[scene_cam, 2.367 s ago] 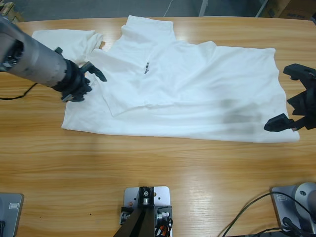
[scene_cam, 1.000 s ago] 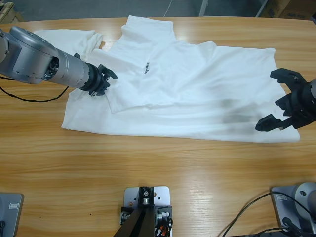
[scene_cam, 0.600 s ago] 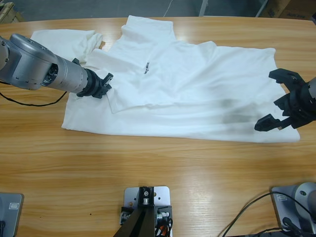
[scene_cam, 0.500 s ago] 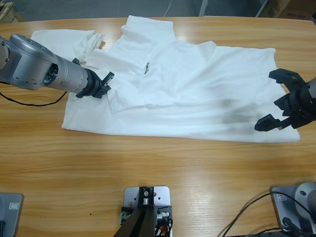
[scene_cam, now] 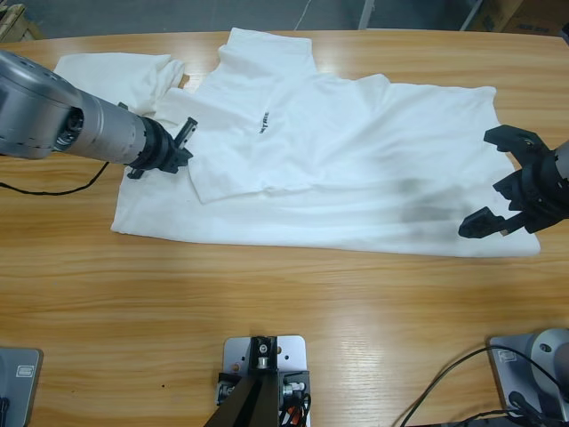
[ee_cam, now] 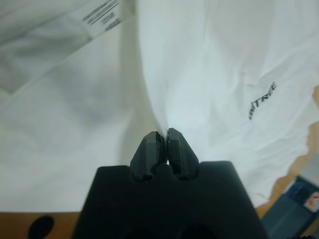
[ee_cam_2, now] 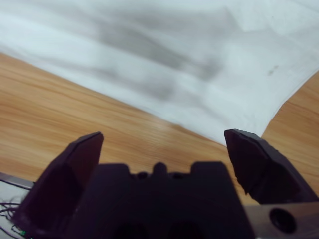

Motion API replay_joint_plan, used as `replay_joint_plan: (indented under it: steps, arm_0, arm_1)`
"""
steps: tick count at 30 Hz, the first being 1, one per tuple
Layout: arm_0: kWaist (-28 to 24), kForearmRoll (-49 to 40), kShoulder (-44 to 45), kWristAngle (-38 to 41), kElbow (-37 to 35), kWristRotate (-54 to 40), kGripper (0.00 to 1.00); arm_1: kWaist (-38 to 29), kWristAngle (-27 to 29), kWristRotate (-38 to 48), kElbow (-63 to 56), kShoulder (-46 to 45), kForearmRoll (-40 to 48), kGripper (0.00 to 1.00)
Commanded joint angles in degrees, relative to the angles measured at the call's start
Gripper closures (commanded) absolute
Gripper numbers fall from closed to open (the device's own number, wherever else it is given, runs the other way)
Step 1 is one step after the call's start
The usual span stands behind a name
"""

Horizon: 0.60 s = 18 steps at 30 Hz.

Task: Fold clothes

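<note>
I'm pinching a soft fold of the one white cotton T-shirt (scene_cam: 338,151) in my left claw (scene_cam: 184,145), seemingly; right claw (scene_cam: 500,181) is gaping wide at 3 o'clock.

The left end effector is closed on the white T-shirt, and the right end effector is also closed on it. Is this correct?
Not quite. The right end effector is open at the T-shirt's corner, as the right wrist view shows. The left end effector is closed on it.
</note>
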<state>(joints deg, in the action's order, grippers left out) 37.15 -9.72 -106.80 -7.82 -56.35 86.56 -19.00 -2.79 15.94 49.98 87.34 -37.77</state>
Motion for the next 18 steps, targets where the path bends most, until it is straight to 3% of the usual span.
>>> replay_joint_plan:
  steps: [1, 6, 18]
  arm_0:
    - [5.62, -3.92, 2.42, -0.09, 0.89, 17.62, 1.000]
    - [10.58, -5.00, 3.08, -2.44, -0.17, 25.99, 1.000]
    - [11.97, -17.99, 10.26, -5.36, -0.17, 30.16, 1.000]
  arm_1:
    - [-1.61, -0.90, 0.58, -1.81, 0.02, 0.41, 0.009]
    - [-2.70, -0.90, 0.58, -2.03, -0.24, 0.41, 0.009]
    - [-4.04, -0.86, 0.85, -2.39, -0.42, 0.59, 0.013]
